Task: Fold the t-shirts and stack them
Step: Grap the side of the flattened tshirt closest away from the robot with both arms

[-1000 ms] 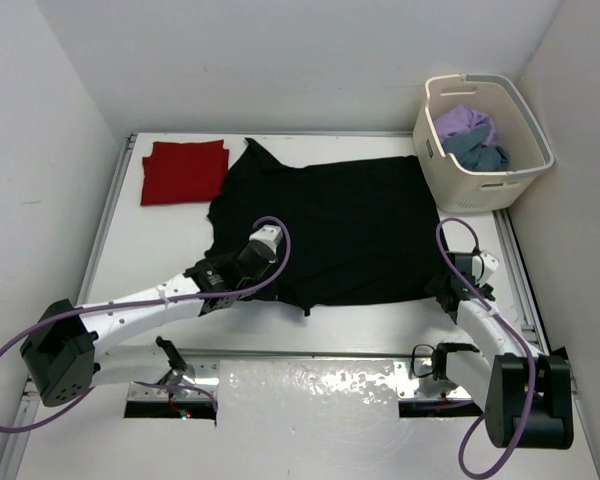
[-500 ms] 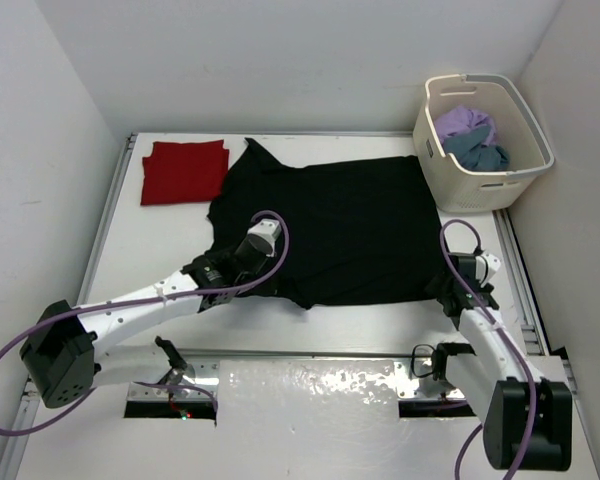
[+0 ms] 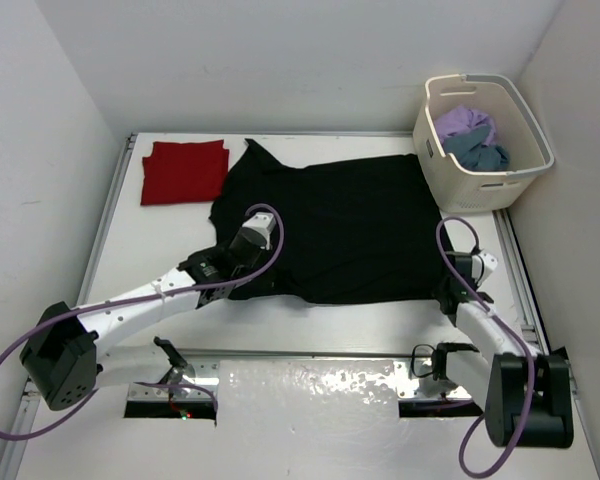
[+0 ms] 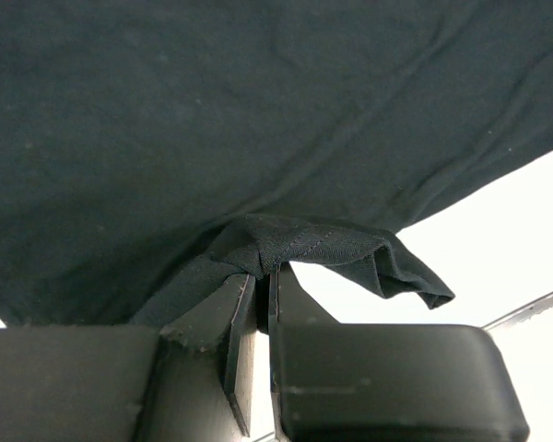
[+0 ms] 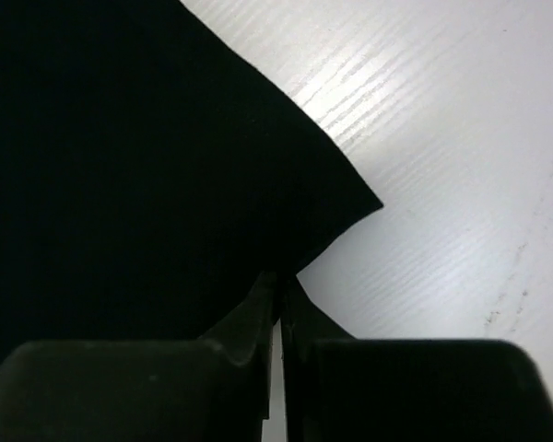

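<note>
The left gripper [image 4: 261, 276] is pinching a bunched fold of the black t-shirt [image 3: 350, 230], its jaws pressed almost together with only the cloth between them. A small flap is spilling out to the right of the fingers. The right gripper [image 5: 278, 281] is clamping down the same way, with its jaws nearly touching on the shirt's near-right edge, just beside the pointed corner lying on the white table [image 3: 310, 320]. Four t-shirts are showing. The black one is lying spread across the middle of the table. A folded red t-shirt [image 3: 184, 172] is lying at the far left corner, just beside the black one's sleeve. A lavender t-shirt [image 3: 465, 122] and a teal-blue t-shirt [image 3: 477, 150] are sitting crumpled together inside the one cream laundry basket [image 3: 470, 190] at the far right. Two arms are working. The left one is stretching low and diagonally from its near-left base to the shirt's near-left edge. The right one is reaching a short way up from its near-right base, with a purple cable looping above its wrist.
</note>
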